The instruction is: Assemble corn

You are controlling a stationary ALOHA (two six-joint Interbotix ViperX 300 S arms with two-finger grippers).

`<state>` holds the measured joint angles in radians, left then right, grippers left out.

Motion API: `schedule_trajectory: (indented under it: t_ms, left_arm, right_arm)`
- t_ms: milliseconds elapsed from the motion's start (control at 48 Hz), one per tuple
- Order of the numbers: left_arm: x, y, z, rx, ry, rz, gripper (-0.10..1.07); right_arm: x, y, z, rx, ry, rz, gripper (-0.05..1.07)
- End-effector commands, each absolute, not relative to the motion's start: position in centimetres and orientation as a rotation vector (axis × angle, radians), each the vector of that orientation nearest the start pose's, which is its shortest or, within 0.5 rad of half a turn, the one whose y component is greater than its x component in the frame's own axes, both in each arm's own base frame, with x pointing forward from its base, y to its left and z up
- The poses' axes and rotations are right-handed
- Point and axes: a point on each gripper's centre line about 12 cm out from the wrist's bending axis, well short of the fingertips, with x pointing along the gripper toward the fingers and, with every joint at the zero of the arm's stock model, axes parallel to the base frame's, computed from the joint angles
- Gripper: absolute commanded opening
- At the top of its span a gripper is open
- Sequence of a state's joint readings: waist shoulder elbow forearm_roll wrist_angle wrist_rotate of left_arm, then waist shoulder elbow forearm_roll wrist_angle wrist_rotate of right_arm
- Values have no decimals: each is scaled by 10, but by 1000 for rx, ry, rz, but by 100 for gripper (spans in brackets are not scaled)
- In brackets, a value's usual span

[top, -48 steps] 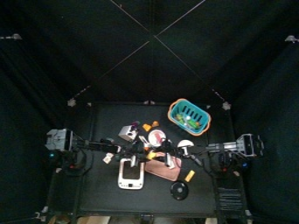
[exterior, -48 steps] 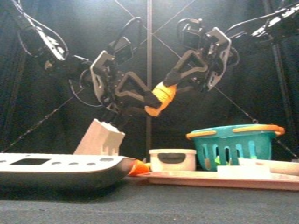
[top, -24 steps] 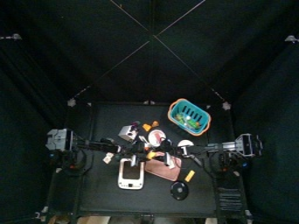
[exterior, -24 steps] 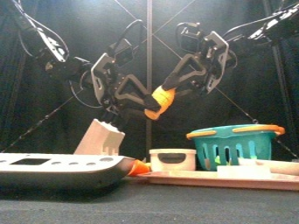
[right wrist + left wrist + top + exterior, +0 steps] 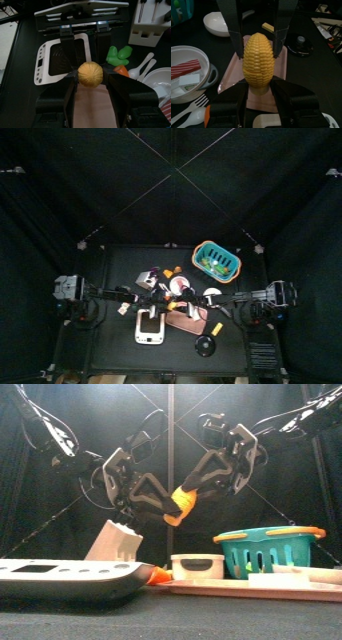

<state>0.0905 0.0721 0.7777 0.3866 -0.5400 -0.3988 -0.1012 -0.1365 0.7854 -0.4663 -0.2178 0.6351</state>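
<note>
Holding the corn (image 5: 181, 497) in the air between us, above the tray (image 5: 241, 589), our left gripper (image 5: 256, 86) and right gripper (image 5: 91, 79) each clench one end; joined, we judge, with setting down left.

In the top view, centre, the table (image 5: 120, 258) carries a clutter too small to sort; the corn (image 5: 174, 306) is a speck. In the front view the white device (image 5: 67, 577) at lower left runs off the left edge, and the tray (image 5: 254, 588) off the right (its load is blurred). Each wrist view shows the corn between jaws.
</note>
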Motion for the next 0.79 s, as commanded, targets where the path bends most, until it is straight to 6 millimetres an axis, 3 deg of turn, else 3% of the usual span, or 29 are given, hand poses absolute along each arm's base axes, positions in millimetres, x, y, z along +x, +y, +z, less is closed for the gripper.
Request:
schedule_trajectory:
  t_ms: [0, 229, 562, 771]
  left_arm:
    - [397, 12, 175, -104, 286, -100, 49]
    - [396, 14, 174, -123, 286, -84, 56]
    - [394, 16, 170, -143, 299, -66, 92]
    - [393, 16, 169, -145, 302, -63, 98]
  right_arm:
    - [366, -27, 206, 217, 437, -47, 60]
    - [362, -28, 210, 212, 442, -62, 60]
    - [358, -29, 212, 208, 468, -81, 60]
    - [355, -29, 217, 205, 457, -84, 60]
